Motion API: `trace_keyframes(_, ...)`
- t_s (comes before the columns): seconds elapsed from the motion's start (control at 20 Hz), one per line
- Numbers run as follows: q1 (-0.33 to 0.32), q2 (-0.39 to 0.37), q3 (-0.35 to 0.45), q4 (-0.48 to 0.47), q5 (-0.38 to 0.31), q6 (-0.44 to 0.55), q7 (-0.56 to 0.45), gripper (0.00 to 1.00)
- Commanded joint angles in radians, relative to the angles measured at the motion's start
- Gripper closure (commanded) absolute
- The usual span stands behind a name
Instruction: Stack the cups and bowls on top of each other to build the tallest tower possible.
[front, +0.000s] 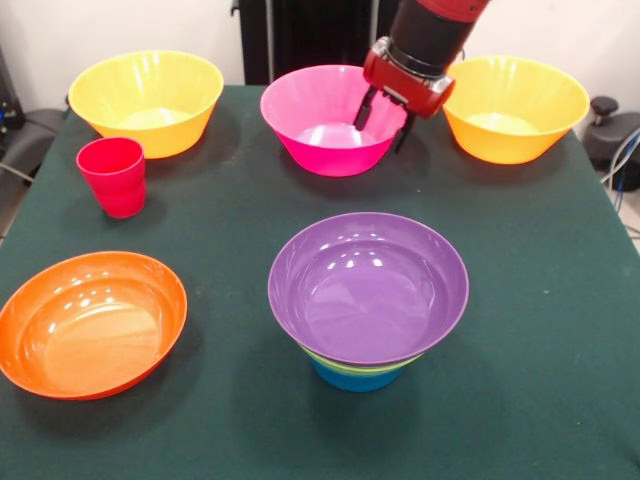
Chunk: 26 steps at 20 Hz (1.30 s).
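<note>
Pink bowl (330, 120) rim partly behind fingers (364, 108), tower (366, 300) base mostly hidden

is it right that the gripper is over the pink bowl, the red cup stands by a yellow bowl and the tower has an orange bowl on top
Not quite. The front view shows the tower topped by the purple bowl; the orange bowl sits alone. The gripper is over the pink bowl, and the red cup stands by a yellow bowl.
</note>
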Motion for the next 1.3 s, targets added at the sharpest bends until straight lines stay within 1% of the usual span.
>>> trace_keyframes(0.05, -0.042, 0.097, 0.143, 0.039, -0.024, -0.132, 0.15, 0.0)
trace_keyframes(0.4, -0.045, 0.12, 0.156, 0.043, -0.021, -0.176, 0.153, 0.0)
trace_keyframes(0.9, -0.054, 0.127, 0.174, 0.067, -0.017, -0.213, 0.161, 0.0)
trace_keyframes(1.3, -0.049, 0.117, 0.182, 0.08, 0.003, -0.193, 0.176, 0.0)
